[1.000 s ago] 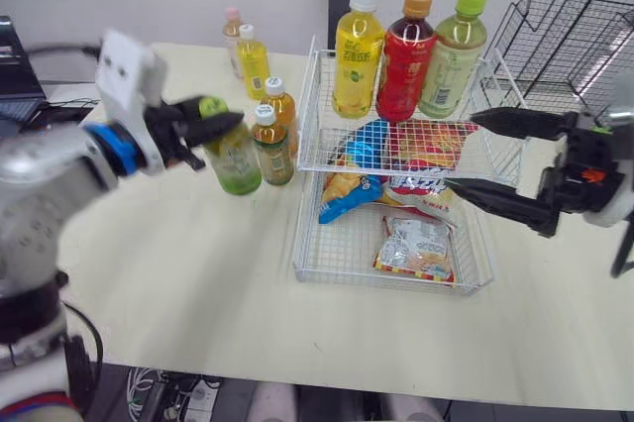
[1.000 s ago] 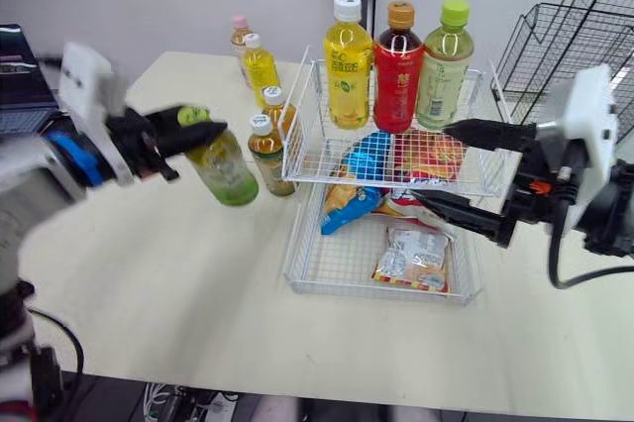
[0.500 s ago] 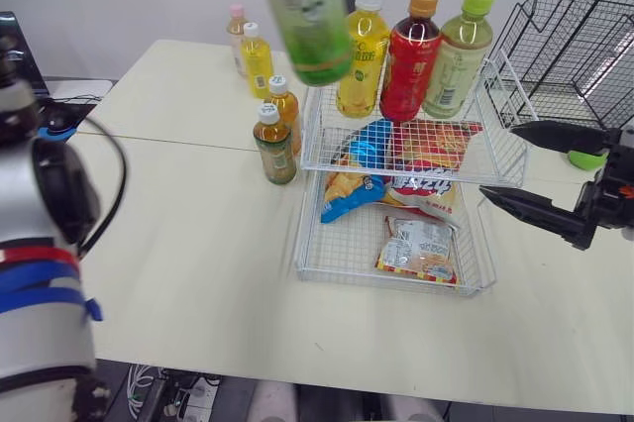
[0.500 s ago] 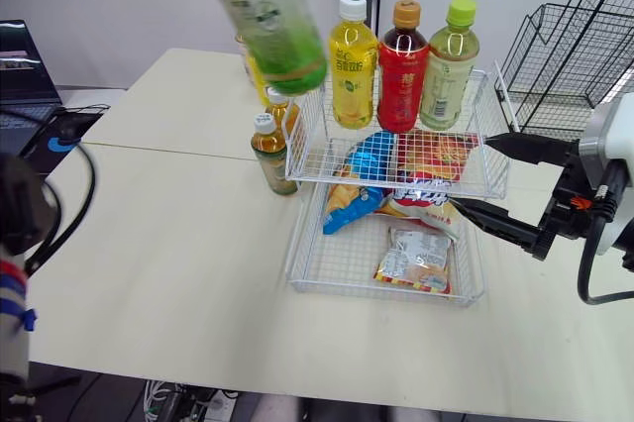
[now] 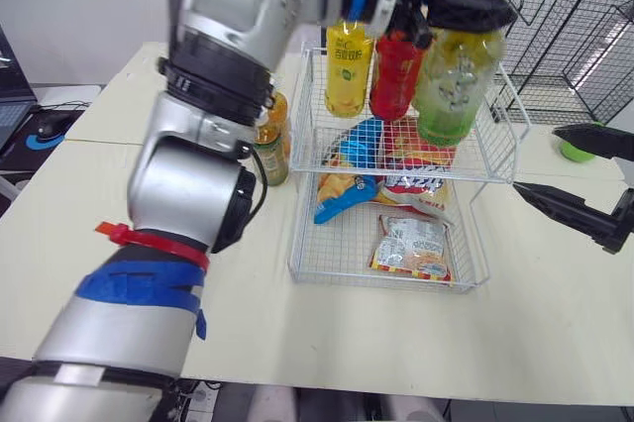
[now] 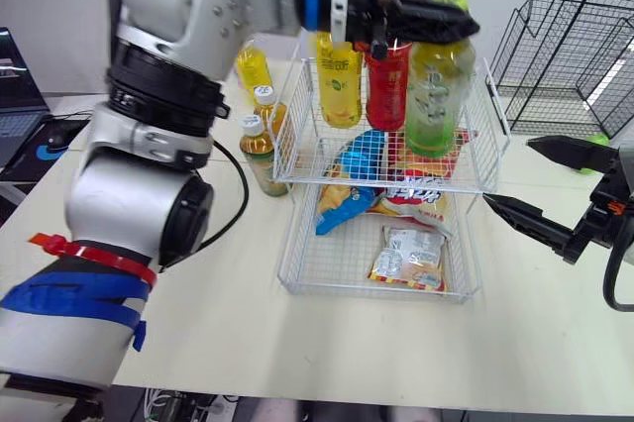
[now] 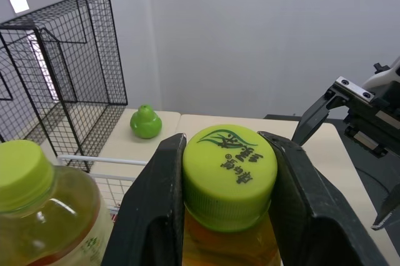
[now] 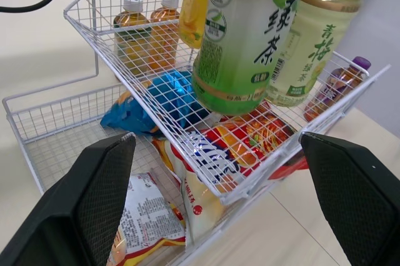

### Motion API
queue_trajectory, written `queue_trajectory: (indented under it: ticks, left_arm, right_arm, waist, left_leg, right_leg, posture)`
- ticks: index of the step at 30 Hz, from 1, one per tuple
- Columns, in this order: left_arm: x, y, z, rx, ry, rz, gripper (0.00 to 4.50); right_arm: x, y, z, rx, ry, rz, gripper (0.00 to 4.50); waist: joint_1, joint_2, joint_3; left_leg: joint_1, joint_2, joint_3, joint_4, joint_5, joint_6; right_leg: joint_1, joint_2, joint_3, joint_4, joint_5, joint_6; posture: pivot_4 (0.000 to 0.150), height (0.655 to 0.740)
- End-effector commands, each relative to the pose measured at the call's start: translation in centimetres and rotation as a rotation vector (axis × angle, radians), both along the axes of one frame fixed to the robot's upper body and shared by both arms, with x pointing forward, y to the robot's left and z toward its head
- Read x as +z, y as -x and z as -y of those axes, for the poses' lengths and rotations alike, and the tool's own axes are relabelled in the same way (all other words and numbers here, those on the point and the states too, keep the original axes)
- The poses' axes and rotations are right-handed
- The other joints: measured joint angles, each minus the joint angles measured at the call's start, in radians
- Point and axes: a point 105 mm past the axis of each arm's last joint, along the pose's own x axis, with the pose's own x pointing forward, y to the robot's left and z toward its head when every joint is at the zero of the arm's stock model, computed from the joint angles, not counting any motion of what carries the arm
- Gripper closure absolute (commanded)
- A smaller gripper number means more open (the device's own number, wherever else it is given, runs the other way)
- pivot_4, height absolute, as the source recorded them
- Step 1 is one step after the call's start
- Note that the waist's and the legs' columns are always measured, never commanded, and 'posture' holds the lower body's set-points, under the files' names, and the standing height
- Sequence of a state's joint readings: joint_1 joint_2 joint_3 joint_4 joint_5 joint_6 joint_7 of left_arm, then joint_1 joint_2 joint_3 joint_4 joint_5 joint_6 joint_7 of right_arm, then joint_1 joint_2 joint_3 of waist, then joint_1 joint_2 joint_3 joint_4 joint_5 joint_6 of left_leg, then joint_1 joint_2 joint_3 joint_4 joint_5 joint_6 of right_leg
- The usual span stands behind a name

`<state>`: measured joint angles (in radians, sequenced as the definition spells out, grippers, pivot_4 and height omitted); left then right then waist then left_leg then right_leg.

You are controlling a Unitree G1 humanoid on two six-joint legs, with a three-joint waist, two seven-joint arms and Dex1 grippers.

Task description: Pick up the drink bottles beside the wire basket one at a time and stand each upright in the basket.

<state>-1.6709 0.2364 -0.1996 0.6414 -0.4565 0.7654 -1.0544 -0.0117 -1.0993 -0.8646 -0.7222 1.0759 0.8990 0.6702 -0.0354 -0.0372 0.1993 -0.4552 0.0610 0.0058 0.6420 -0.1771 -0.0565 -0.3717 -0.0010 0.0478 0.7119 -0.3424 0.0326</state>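
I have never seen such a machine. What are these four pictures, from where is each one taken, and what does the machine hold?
This is a humanoid robot with two arms, and each arm ends in a gripper of two black fingers. The two wide pictures come from a camera on its head, looking down over a table. The other two come from cameras on its wrists, looking along the fingers.

On the table stands a two-level wire basket. Snack bags lie in it, and a yellow bottle, a red bottle and a green bottle stand on its upper level. Small bottles stand beside it.

The left gripper is shut on the cap of a tea bottle and holds it upright at the upper level. The right gripper is open beside the basket and holds nothing.
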Motion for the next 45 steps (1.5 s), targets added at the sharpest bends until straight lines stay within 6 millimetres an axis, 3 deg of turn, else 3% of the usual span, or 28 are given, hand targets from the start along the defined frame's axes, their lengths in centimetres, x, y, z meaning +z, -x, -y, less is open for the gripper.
queue_trajectory:
  ticks: [1, 9, 15, 19, 26, 38, 45]
  left_arm:
    - [1.6, 0.4, 0.4, -0.012, 0.035, 0.079, 3.13]
    - [1.3, 0.3, 0.6, -0.042, 0.001, 0.054, 3.13]
    - [2.4, 0.9, -0.1, -0.078, 0.041, 0.054, 1.32]
    - [3.5, 1.7, -1.9, -0.1, 0.05, 0.057, 0.12]
    - [4.3, 1.8, -7.5, -0.018, 0.081, 0.04, 0.05]
    - [1.5, 0.8, -18.6, 0.33, 0.125, 0.103, 0.05]
    - [-1.8, 0.1, -25.4, 0.587, 0.106, 0.141, 0.05]
  right_arm:
    - [0.8, 0.4, -0.1, -0.019, 0.01, 0.052, 0.0]
    - [0.8, 0.3, -0.4, -0.022, 0.006, 0.058, 0.0]
    - [1.0, 0.2, -0.4, -0.021, 0.005, 0.061, 0.0]
    - [1.1, 0.3, -0.4, -0.02, 0.008, 0.066, 0.0]
    - [1.3, 0.2, -0.5, -0.008, 0.009, 0.077, 0.0]
    - [2.2, -0.4, -2.6, 0.147, 0.018, 0.071, 0.0]
    - [2.4, -0.6, -5.1, 0.28, 0.015, 0.071, 0.0]
  waist:
    - [0.0, 0.0, 0.0]
    - [0.004, 0.0, 0.0]
    - [0.003, 0.001, 0.0]
    - [0.001, 0.001, 0.0]
    - [0.001, 0.001, 0.0]
    - [0.002, 0.002, 0.0]
    - [0.003, 0.002, 0.0]
  left_leg:
    - [0.0, 0.0, 0.0, 0.0, 0.0, 0.0]
    - [0.0, 0.0, 0.0, 0.0, 0.0, 0.0]
    - [0.0, -0.001, 0.0, 0.0, 0.0, 0.0]
    - [0.0, 0.0, 0.0, 0.0, 0.0, 0.0]
    - [0.001, 0.0, -0.001, 0.001, 0.0, 0.0]
    - [0.003, 0.002, -0.001, 0.002, 0.0, 0.0]
    - [0.003, 0.002, -0.001, 0.002, 0.0, 0.0]
  right_leg:
    - [0.0, 0.0, 0.0, 0.0, 0.0, 0.0]
    - [0.0, 0.0, 0.0, 0.0, 0.0, 0.001]
    - [0.0, 0.0, 0.0, 0.0, -0.001, 0.001]
    - [0.0, 0.0, 0.0, 0.0, -0.001, 0.001]
    - [0.001, 0.0, -0.001, 0.001, -0.001, 0.001]
    - [0.002, 0.0, -0.001, 0.002, 0.001, -0.001]
    - [0.002, 0.0, -0.002, 0.003, 0.001, -0.001]
  posture:
    - [0.15, 0.74]
    - [0.15, 0.74]
    - [0.15, 0.74]
    - [0.15, 0.74]
    - [0.15, 0.74]
    - [0.15, 0.74]
    - [0.15, 0.74]
